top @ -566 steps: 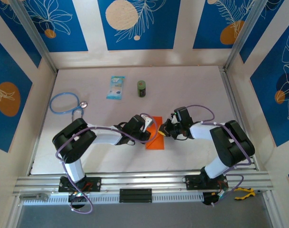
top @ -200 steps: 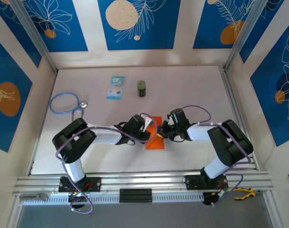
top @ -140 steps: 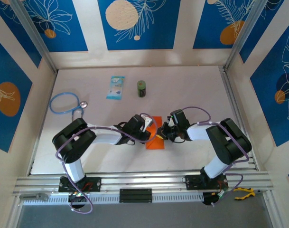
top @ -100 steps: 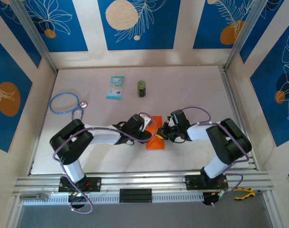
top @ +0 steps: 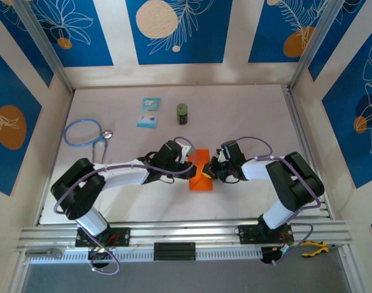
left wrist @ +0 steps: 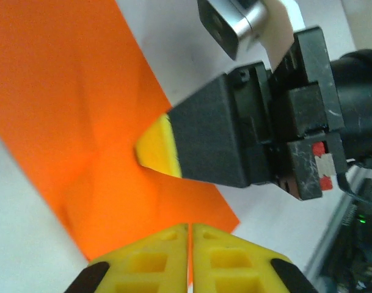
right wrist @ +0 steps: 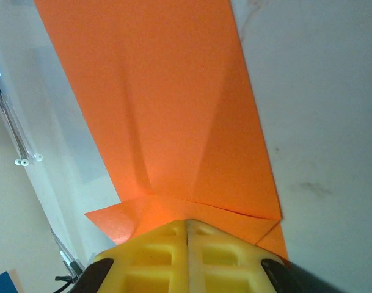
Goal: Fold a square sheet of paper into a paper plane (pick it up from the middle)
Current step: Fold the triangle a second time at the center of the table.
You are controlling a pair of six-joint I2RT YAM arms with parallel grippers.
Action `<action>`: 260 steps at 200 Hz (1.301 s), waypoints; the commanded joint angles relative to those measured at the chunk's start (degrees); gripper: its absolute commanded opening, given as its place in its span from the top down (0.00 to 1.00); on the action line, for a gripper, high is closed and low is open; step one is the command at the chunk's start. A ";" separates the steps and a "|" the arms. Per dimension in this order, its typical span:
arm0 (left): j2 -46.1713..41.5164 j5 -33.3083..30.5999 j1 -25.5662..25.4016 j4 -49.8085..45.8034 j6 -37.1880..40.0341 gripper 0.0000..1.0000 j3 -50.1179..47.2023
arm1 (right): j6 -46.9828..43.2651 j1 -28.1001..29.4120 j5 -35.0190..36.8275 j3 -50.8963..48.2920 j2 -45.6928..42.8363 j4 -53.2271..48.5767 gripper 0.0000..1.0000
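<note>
Since the frame half a second back, the left arm [top: 112,174] has stretched out lower, its elbow swinging toward the left edge of the white table [top: 247,116]. The right arm [top: 277,177] has barely shifted.

Both arms reach inward to the orange sheet of paper [top: 199,183], which lies flat on the table between them, at mid-depth near the centre. It is folded into a narrow strip with diagonal creases [right wrist: 173,110], and a folded flap sits at the end under the right wrist camera.

The left gripper [top: 191,166] is at the strip's left edge. Its yellow fingers are almost shut [left wrist: 190,235], raised well above the paper [left wrist: 63,110], with nothing seen between them. The right gripper [top: 209,173] is closed, its tip [left wrist: 154,149] resting on the sheet at a crease, and its fingers meet over the flap [right wrist: 187,229].

Well apart, toward the far left, lie a blue stethoscope [top: 82,131], a light-blue packet [top: 149,113] and a small green can [top: 183,113].
</note>
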 commanded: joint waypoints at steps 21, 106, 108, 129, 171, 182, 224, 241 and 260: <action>5.25 9.52 -0.06 0.70 -3.33 0.91 3.22 | -0.87 -0.45 1.86 -0.30 0.10 -5.64 1.00; 10.45 12.09 -0.35 -0.62 -3.62 0.91 5.38 | -1.35 -0.49 1.76 -0.20 -0.05 -6.42 1.00; 10.49 12.02 -0.39 -0.83 -3.56 0.91 5.48 | -1.32 -0.50 1.70 -0.21 -0.08 -6.53 1.00; 11.41 11.12 -0.66 -3.57 -2.44 0.91 6.31 | -1.42 -0.51 1.68 -0.22 -0.14 -6.71 1.00; 12.52 9.14 -1.10 -7.09 -0.83 0.91 6.70 | -1.48 -0.54 1.93 -0.28 -0.01 -6.91 1.00; 12.54 8.80 -1.17 -7.45 -0.63 0.91 6.54 | -1.43 -0.53 1.95 -0.28 0.07 -6.80 1.00; 12.31 7.62 -1.28 -9.05 0.10 0.92 5.17 | -1.53 -0.47 2.03 -0.33 0.68 -6.66 1.00; 11.96 7.70 -1.37 -8.78 -0.20 0.92 4.17 | -1.48 -0.54 2.06 -0.42 0.91 -6.49 1.00; 11.41 8.23 -1.45 -8.27 -0.74 0.93 2.90 | -1.48 -0.49 2.20 -0.43 1.02 -6.50 1.00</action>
